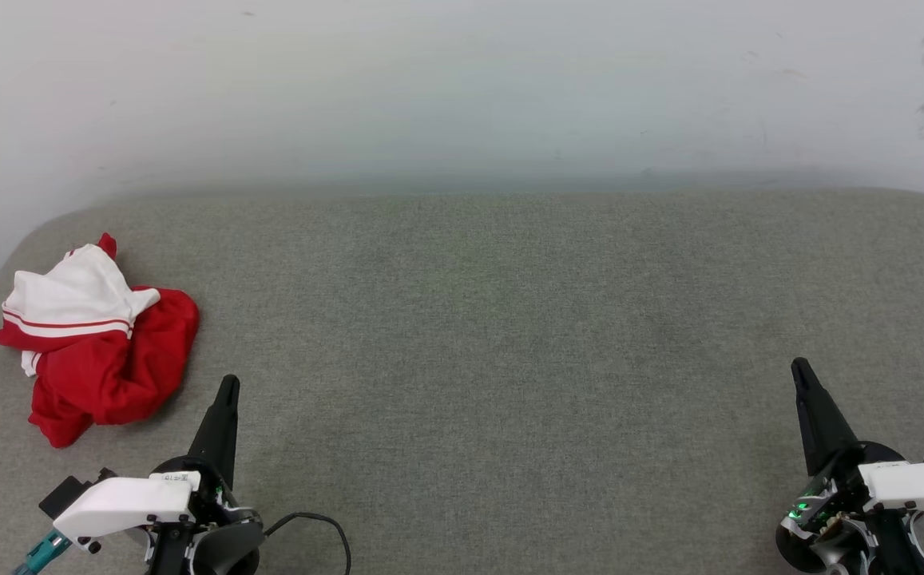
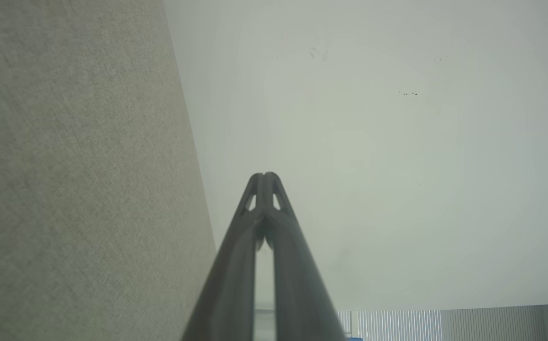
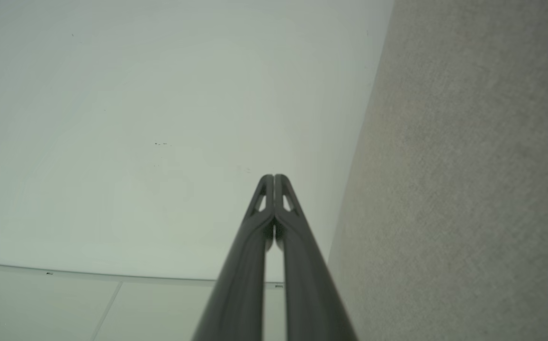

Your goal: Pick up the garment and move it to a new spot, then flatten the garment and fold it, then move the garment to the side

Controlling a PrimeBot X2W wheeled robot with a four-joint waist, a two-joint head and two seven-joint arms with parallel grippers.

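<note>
Head view, garment near left hand, apart

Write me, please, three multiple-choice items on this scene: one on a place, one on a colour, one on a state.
1. Where on the grey surface does the garment lie? A. left side B. centre C. right side
2. Which colours does the garment show? A. blue and yellow B. red and white C. black
3. How is the left claw? A. shut, empty B. wide open C. shut on the garment
Answers: 1 A, it lies crumpled by the left edge; 2 B, red body, white sleeve; 3 A, its fingertips meet, apart from the garment.
</note>
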